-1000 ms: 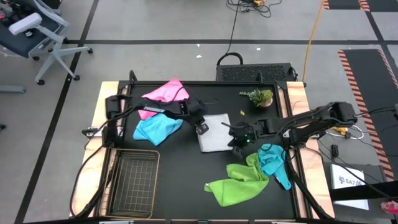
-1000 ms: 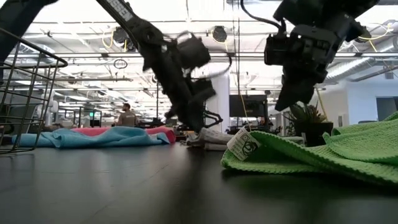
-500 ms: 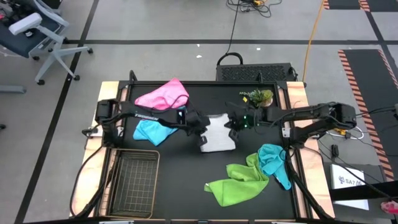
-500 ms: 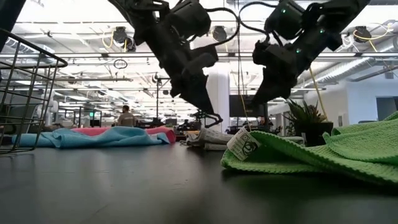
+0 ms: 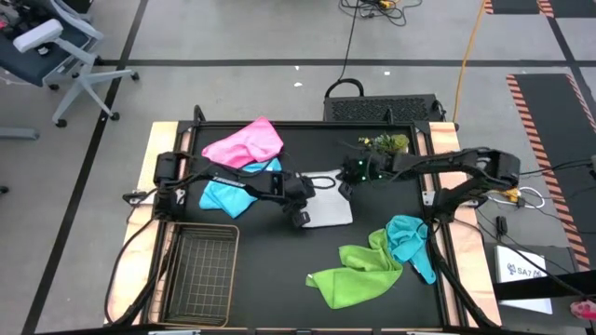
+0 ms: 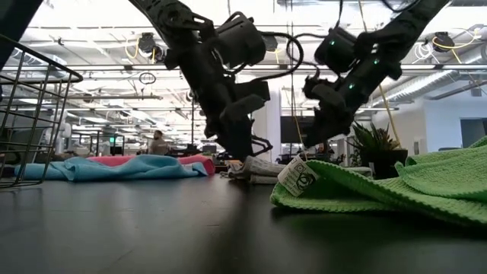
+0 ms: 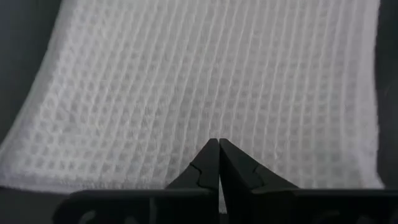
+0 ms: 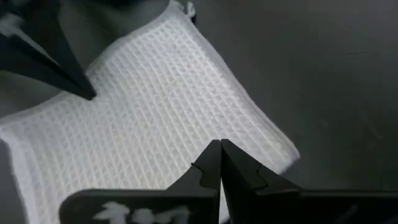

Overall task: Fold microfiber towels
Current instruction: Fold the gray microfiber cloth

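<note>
the high view alone lays out the whole black table (image 5: pixel 270 279). going left to right: the wire mesh basket (image 5: pixel 200 265) sits at the near left corner; the pink towel (image 5: pixel 245 143) lies bunched at the far left, with the light blue towel (image 5: pixel 228 193) crumpled just in front of it and touching it; the pale grey-white towel (image 5: pixel 326 207) lies flat near the middle; the small potted plant (image 5: pixel 384 146) stands at the far right; the lime green towel (image 5: pixel 358 271) sprawls near the front right, with the teal towel (image 5: pixel 408 242) heaped against its right end.

from above, the left gripper (image 5: pixel 300 217) is down at the near left corner of the pale towel and the right gripper (image 5: pixel 346 177) is at its far right corner, but the fingers are too small to read there.

the low view adds what the top view hides: the pale towel (image 6: pixel 262 169) is a low, thin stack on the table, both arms slant down to it, and the lime green towel (image 6: pixel 380 190) carries a white tag (image 6: pixel 297 176) at its near edge. a person (image 6: pixel 158 142) stands far back in the room.

the wrist views give the fingers and the weave. the left gripper (image 7: pixel 218 152) has its fingertips pressed together, over a white waffle-textured cloth (image 7: pixel 211 81) that fills the picture. the right gripper (image 8: pixel 219 154) is likewise pinched closed, tips over the same towel (image 8: pixel 155 124) near one edge; whether either tip pins any cloth i cannot tell.
</note>
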